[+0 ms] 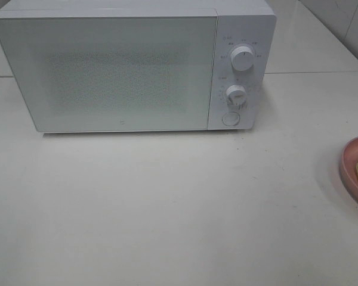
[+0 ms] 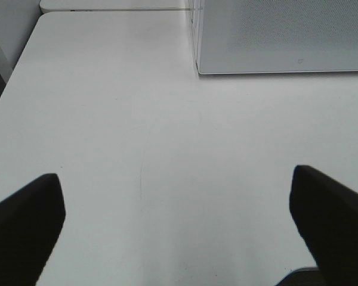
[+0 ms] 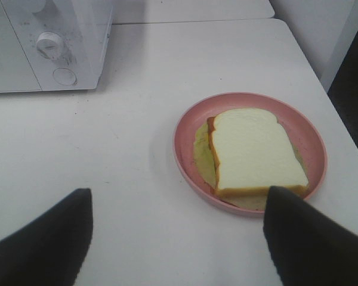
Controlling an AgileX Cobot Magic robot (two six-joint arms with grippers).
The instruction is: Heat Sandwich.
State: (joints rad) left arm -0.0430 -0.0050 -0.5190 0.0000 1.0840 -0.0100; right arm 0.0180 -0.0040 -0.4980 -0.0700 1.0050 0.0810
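while both hands (image 3: 176, 238) gape, one sandwich (image 3: 253, 154)

Left tool (image 2: 179, 223): only two fingers show, one at each lower corner of the left wrist view.
Left fingers (image 2: 24, 229): flat matte black, broad wedge shapes with blunt, squared-off tips.
Left surface: plain, with no screws, cables or markings to be seen; a small black patch sits at the frame's lower edge beside one finger.
Right tool (image 3: 179, 238): again just two fingers in the right wrist view.
Right fingers (image 3: 45, 244): the same matte black, tips a touch more rounded, edges slightly soft and blurred.
Right surface: bare, with no labels or fasteners visible.
High view: no arm in shot.
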